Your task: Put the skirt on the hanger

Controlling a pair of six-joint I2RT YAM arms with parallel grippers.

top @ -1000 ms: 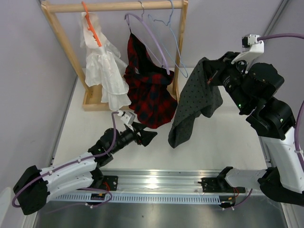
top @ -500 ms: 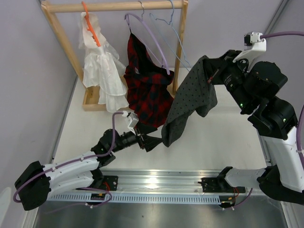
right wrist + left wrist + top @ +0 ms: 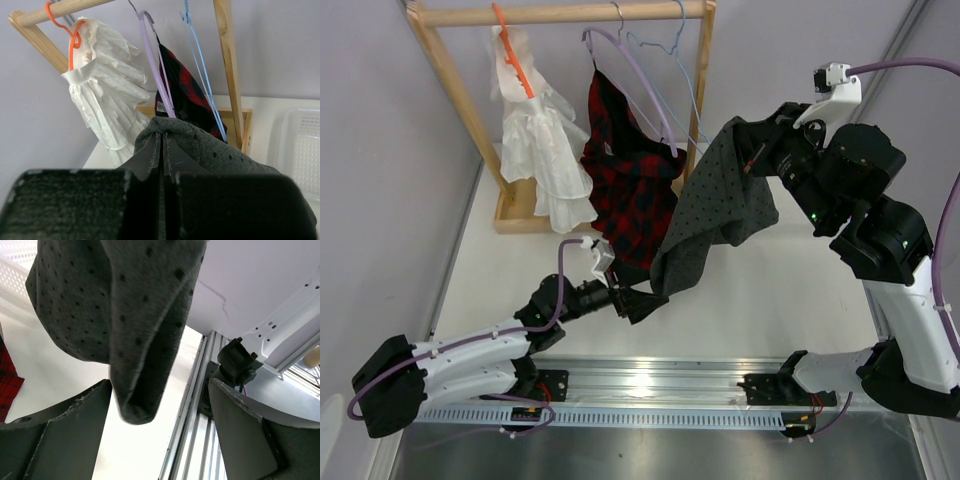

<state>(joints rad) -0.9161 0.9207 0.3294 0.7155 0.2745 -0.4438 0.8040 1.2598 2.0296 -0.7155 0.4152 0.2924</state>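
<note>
The skirt [image 3: 715, 215] is held clear of the table [image 3: 790, 300], pinched at its upper edge by the right gripper [image 3: 752, 152]. Its fingers are pressed tight together on a fold of the grey dotted cloth, which is seen bunched over the fingertips in the right wrist view. From that grip the cloth is draped down toward 7 o'clock in the overhead view, and its lowest corner is hung between the fingers [image 3: 60, 435] of the left gripper [image 3: 642, 300] — these are spread wide and closed on nothing, and whether the hem touches either finger cannot be told. The hanger [image 3: 688, 95] is hooked bare on the wooden rail [image 3: 560, 13] at 12 o'clock, with its lower right corner near the skirt's top edge; contact there cannot be judged. At the hanger's 9 o'clock a lilac hanger [image 3: 630, 80] is loaded with a red plaid garment [image 3: 630, 190], and farther toward 9 o'clock a white dress [image 3: 535, 150] is carried on an orange hanger [image 3: 515, 55].
</note>
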